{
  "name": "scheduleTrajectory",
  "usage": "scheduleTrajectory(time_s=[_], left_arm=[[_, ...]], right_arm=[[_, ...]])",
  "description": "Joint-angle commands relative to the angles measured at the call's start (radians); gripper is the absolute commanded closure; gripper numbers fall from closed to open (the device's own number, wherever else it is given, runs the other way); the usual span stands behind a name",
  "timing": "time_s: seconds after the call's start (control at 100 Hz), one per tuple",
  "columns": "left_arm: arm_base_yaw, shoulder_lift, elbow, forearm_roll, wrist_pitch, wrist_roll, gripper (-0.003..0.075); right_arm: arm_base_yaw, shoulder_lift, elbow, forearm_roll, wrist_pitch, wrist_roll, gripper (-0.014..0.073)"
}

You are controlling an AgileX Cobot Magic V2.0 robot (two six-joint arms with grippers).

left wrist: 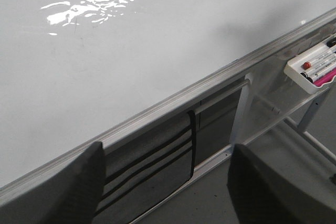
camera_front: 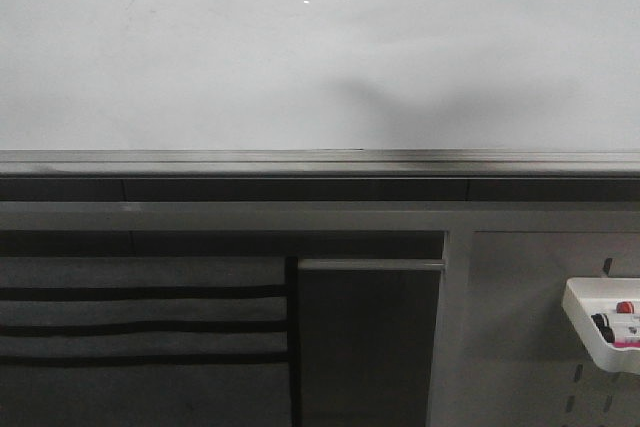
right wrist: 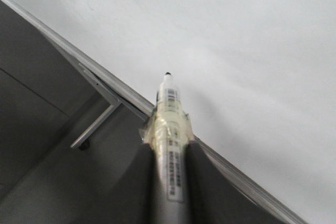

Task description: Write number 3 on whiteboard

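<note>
Whiteboard: one, unmarked as I see it. Marker: one, clamped in right pincer, tip near board. Left pincer: apart.

Setting is looking like a lab or office test bay: large glossy white whiteboard with grey metal lower rail is filling the view; grey perforated metal panel is carrying a small white plastic tray of marker pens; grey felt pocket organiser is hanging below.
</note>
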Motion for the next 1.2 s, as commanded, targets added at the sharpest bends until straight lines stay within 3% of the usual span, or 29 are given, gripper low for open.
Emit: scheduleTrajectory(time_s=[0.0,0.46,0.6,0.8,1.0,1.19], left_arm=[[0.002,-0.005,-0.026,-0.023,-0.069,-0.008,0.0258],[0.002,-0.005,-0.026,-0.023,-0.069,-0.008,0.0258],[0.002,-0.005,-0.026,-0.023,-0.069,-0.008,0.0258],[0.002,-0.005,-0.026,-0.023,-0.069,-0.008,0.0258],[0.002,-0.005,-0.026,-0.023,-0.069,-0.008,0.0258],[0.002,-0.005,-0.026,-0.023,-0.069,-0.008,0.0258]], right_arm=[[-0.004,0.041,-0.095,0.005,0.034,-0.001,0.0642],[-0.004,0.239,-0.256,-0.039,-0.009,-0.001,0.0642],[-0.029,0.241,-0.256,-0.116,-0.042,0.089,0.0642],[-0.032,0.236,-0.252,-0.156,0.066,0.102,0.0642],[0.061,0.285,-0.266,-0.161,-0.089,0.102,0.0642],[0.008,0.280,-0.295,-0.238,0.006,0.146,0.0642]])
